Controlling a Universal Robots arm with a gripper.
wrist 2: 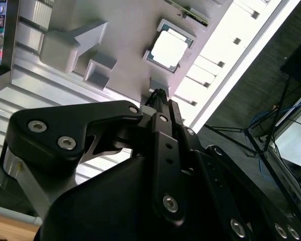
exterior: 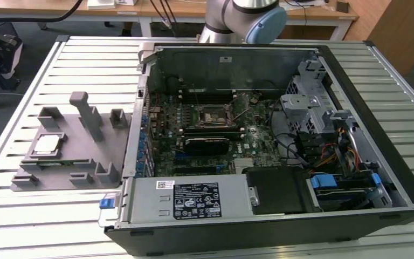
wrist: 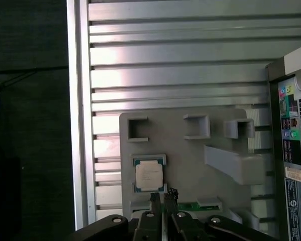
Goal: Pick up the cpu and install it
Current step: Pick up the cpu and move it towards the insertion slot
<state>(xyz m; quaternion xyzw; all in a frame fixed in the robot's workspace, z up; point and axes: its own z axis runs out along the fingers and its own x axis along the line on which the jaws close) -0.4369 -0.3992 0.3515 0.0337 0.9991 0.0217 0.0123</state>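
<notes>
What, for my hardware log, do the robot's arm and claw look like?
In the exterior view the arm is a silvery-grey tube with a round pale-blue joint cap. In both wrist views the claw is matte black, built from flat link plates with rounded corners, pinned by silver screw heads.

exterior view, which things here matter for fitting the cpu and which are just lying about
For the job:
- cpu, resting in the grey holder
- black-and-metal socket inside the open case
- gripper, near the cpu in the first wrist view

Just lying about:
- green circuit strip on the holder
- power supply
- cable bundle
</notes>
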